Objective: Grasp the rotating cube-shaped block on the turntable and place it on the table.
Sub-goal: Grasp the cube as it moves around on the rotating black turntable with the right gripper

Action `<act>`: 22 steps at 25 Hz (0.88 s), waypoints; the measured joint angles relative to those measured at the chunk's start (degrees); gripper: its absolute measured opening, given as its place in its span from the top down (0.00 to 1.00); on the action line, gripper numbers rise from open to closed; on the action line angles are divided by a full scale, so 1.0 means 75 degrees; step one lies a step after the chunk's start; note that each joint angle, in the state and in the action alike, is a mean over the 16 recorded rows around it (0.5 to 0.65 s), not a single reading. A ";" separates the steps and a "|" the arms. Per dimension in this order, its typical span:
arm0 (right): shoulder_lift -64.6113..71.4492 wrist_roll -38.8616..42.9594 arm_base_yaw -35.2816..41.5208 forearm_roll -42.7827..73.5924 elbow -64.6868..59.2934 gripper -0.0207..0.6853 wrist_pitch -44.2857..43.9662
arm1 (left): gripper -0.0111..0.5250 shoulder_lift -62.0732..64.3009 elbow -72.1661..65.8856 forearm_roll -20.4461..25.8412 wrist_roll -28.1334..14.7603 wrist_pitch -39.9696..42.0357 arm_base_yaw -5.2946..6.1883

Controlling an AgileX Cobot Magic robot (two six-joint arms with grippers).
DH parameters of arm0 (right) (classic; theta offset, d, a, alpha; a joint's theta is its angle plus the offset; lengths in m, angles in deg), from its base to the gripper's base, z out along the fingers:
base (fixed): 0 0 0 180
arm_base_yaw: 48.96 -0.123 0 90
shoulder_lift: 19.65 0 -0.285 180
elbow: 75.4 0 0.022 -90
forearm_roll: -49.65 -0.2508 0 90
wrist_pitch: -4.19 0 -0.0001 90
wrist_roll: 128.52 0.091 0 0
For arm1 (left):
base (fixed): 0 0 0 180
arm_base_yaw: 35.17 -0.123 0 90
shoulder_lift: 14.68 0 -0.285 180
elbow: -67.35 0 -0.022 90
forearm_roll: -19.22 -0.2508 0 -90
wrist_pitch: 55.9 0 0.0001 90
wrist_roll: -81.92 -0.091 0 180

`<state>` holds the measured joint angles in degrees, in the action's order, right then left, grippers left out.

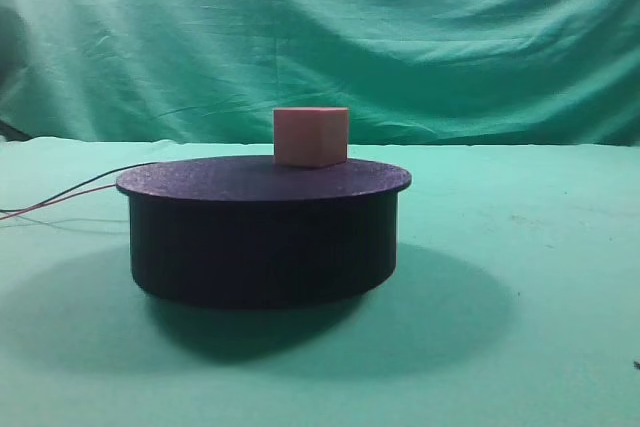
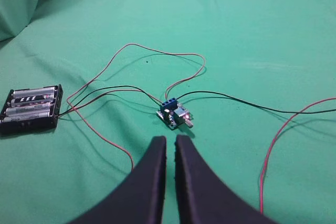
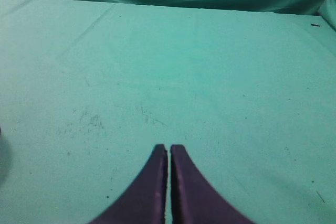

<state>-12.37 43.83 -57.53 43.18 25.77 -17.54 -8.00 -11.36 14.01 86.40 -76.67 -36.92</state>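
The salmon-pink cube-shaped block (image 1: 311, 136) rests on the far part of the black turntable (image 1: 264, 237), slightly right of its middle. The turntable stands on the green table (image 1: 540, 247). No gripper shows in the exterior high view. In the left wrist view my left gripper (image 2: 170, 140) hangs over the cloth with its dark fingers nearly together, a thin gap and nothing between them. The right wrist view shows my right gripper (image 3: 169, 148) shut and empty above bare green cloth. Neither wrist view shows the block or the turntable.
A black battery holder (image 2: 31, 108) lies at the left of the left wrist view. A small blue circuit board (image 2: 174, 114) sits just beyond the left fingertips, with red and black wires (image 2: 273, 150) looping round it. Wires (image 1: 60, 197) trail left from the turntable. A draped green backdrop (image 1: 320, 37) stands behind.
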 joint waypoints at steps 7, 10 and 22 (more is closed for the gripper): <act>0.0000 0.0009 0.0000 -0.0008 -0.0001 0.97 0.0075 | 0.98 0.0000 0.0000 0.0000 0.0000 0.0000 0.0000; 0.0000 0.0082 0.0000 -0.0191 -0.0005 0.97 0.0422 | 0.98 0.0000 0.0000 0.0000 0.0000 0.0000 0.0000; 0.0398 0.0414 0.0010 -0.1465 0.0651 0.97 0.2059 | 0.98 0.0000 0.0000 0.0000 0.0000 0.0000 0.0000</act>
<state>-9.39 46.94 -57.45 32.19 30.65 -2.10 -8.00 -11.36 14.01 86.40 -76.67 -36.92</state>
